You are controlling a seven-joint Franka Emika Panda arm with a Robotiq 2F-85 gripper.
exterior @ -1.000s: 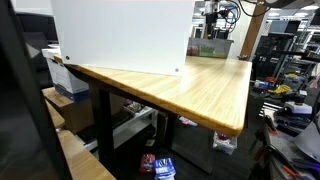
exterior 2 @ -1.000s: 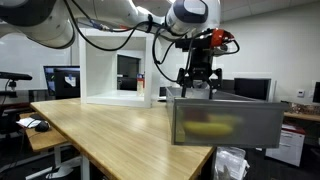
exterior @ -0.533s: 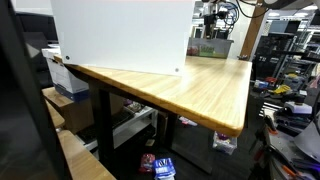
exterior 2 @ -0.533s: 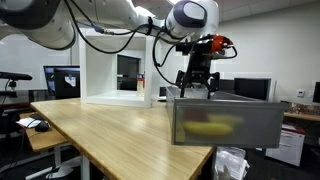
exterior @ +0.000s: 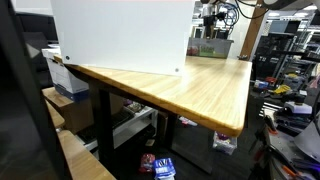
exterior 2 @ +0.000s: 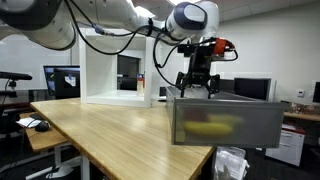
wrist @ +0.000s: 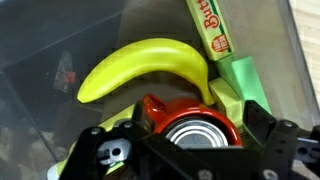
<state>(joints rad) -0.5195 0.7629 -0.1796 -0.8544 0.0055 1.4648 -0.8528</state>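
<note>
My gripper (wrist: pixel 180 138) hangs open just above a grey translucent bin (exterior 2: pixel 225 122) at the table's end, fingers pointing down into it. Straight below, between the open jaws, stands a red mug (wrist: pixel 190 118) with a shiny metal inside, untouched. A yellow banana (wrist: pixel 145 65) lies beyond the mug. A green box (wrist: pixel 245 82) and a yellow-and-red striped carton (wrist: pixel 208 25) lean beside them. In an exterior view the gripper (exterior 2: pixel 198 86) sits at the bin's rim, and the banana (exterior 2: pixel 210 128) shows through the wall. Far back in an exterior view is the gripper (exterior: pixel 213 22).
A tall white open-fronted box (exterior 2: pixel 115 68) stands on the wooden table (exterior 2: pixel 100 130); its white back panel (exterior: pixel 120 35) fills much of an exterior view. Monitors, desks and cluttered shelves ring the table. Boxes and bags lie on the floor below the table edge (exterior: pixel 235 125).
</note>
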